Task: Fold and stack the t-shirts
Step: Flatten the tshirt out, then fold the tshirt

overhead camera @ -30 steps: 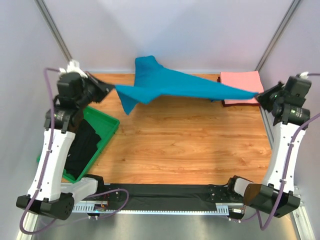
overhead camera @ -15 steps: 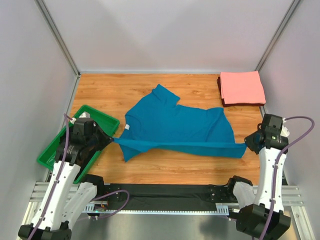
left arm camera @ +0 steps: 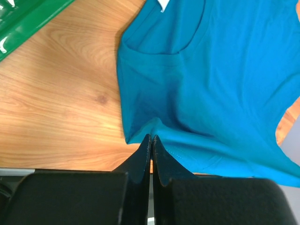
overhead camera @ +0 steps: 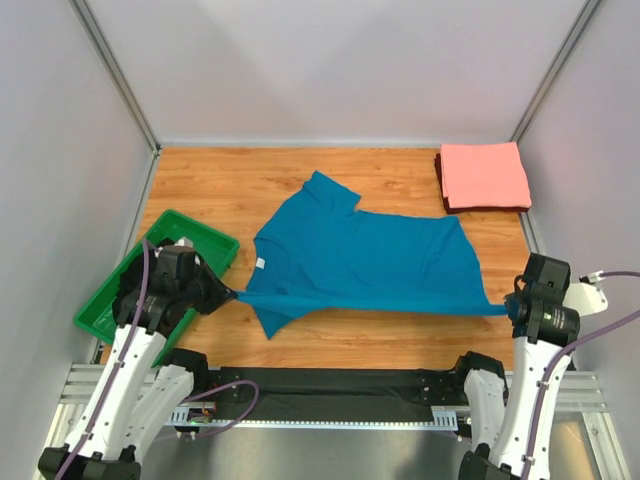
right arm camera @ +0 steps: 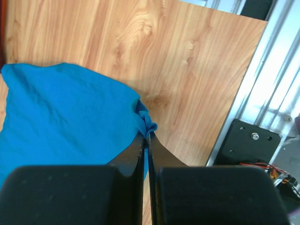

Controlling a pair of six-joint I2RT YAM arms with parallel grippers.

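Note:
The teal-blue t-shirt (overhead camera: 360, 258) lies spread on the wooden table, its near hem pulled taut between my two grippers. My left gripper (overhead camera: 230, 295) is shut on the shirt's near left corner (left arm camera: 154, 129). My right gripper (overhead camera: 508, 306) is shut on the near right corner (right arm camera: 146, 125). A small white neck label (overhead camera: 258, 264) shows at the shirt's left side. The salmon-pink t-shirt (overhead camera: 484, 175) lies folded as a flat rectangle at the far right corner.
A green tray (overhead camera: 215, 245) with dark cloth in it sits at the table's left edge, close to my left arm. A black strip (overhead camera: 330, 380) runs along the near edge. Grey walls enclose three sides.
Both grippers have drawn the teal-blue shirt down from the air and toward the near edge. Its far part now lies flat on the table, with the near edge still held up in the air.

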